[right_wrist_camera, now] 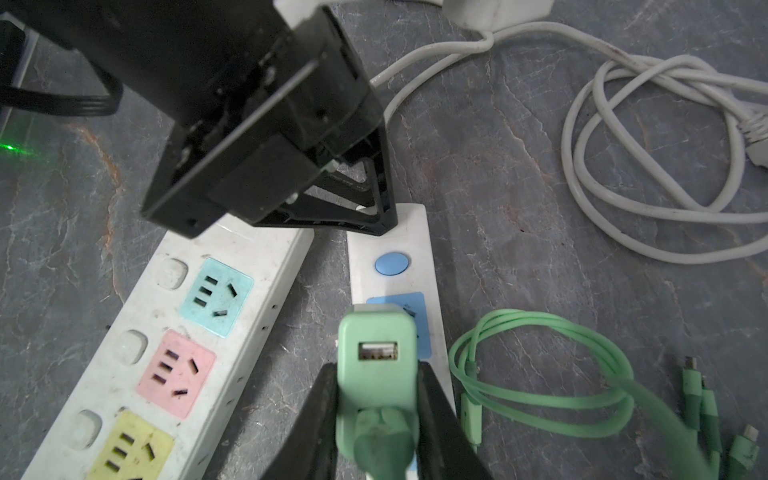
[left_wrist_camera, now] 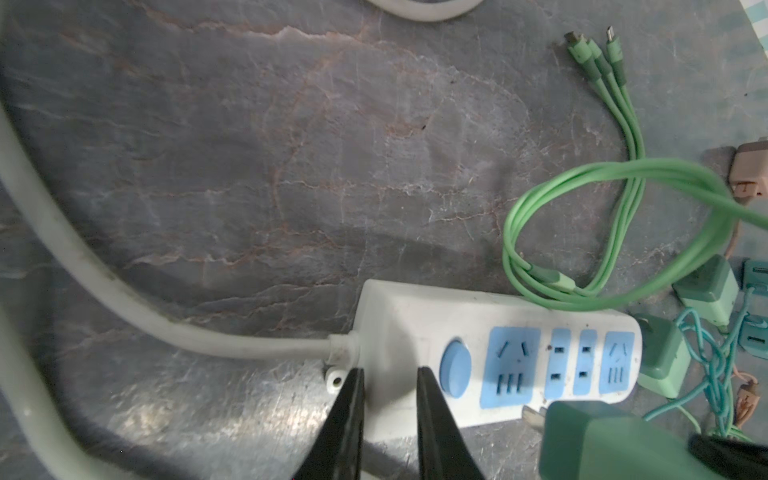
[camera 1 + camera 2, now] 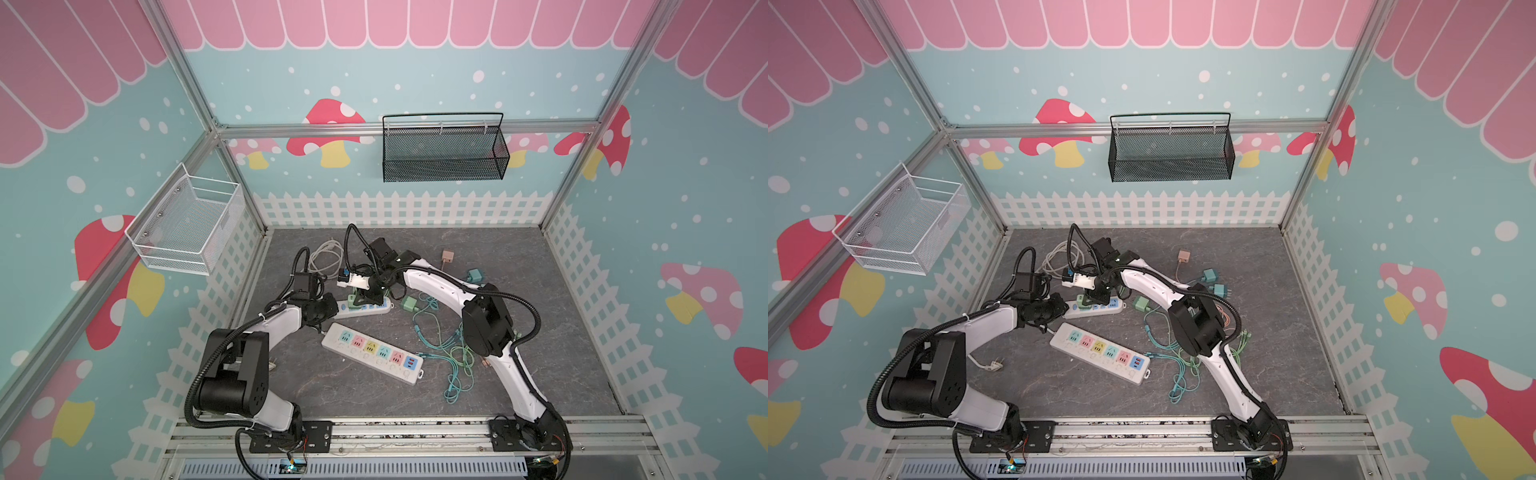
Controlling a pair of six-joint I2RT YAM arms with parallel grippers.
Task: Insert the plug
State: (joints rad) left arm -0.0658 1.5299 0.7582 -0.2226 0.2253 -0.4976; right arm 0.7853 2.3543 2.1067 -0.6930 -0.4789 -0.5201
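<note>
A green plug [image 1: 376, 357] with a USB port on its back is held in my right gripper [image 1: 376, 368], which is shut on its sides. It hangs over the first blue socket of the small white power strip [image 1: 415, 249], near the blue button. The left wrist view shows the plug [image 2: 602, 440] at the strip's [image 2: 415, 316] edge with its metal prongs bare. My left gripper [image 2: 390, 370] is shut at the strip's cord end, whose white end lies between its fingers. In both top views the grippers meet over this strip [image 3: 368, 308] [image 3: 1102, 309].
A long white strip with coloured sockets [image 3: 374, 357] [image 1: 166, 353] lies just in front. Green and teal cables [image 3: 449, 353], a green adapter [image 3: 409, 303], teal adapters [image 3: 473, 275] and a beige one [image 3: 447, 256] lie to the right. A white cord coil [image 3: 328, 257] sits behind.
</note>
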